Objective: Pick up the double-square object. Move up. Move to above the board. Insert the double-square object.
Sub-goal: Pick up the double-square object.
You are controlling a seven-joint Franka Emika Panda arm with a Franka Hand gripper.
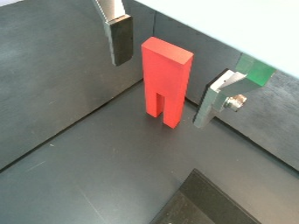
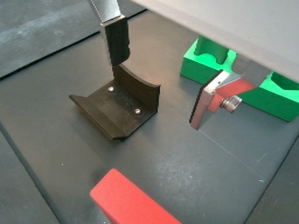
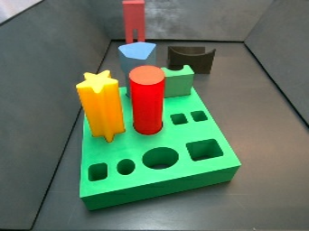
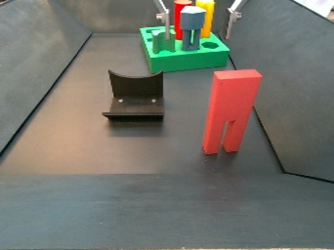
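Note:
The double-square object (image 1: pixel 165 80) is a tall salmon-red block that stands upright on its two prongs on the dark floor. It also shows in both side views (image 4: pixel 231 109) (image 3: pixel 133 18), and its top shows in a wrist view (image 2: pixel 131 203). My gripper (image 1: pixel 167 72) is open and empty and hangs above the floor. Its fingers (image 1: pixel 119 39) stand wide apart with the block below and between them, touching neither. Its two fingertips show at the top edge of a side view (image 4: pixel 197 10). The green board (image 3: pixel 200 167) lies apart from the block (image 4: pixel 170 61) (image 2: pixel 222 70).
A yellow star post (image 3: pixel 101 106), a red cylinder (image 3: pixel 146 99), a small green notched block and a blue piece (image 3: pixel 139 50) stand on or by the board. The fixture (image 4: pixel 133 95) (image 2: pixel 117 109) stands on the floor beside the block. Grey walls enclose the floor.

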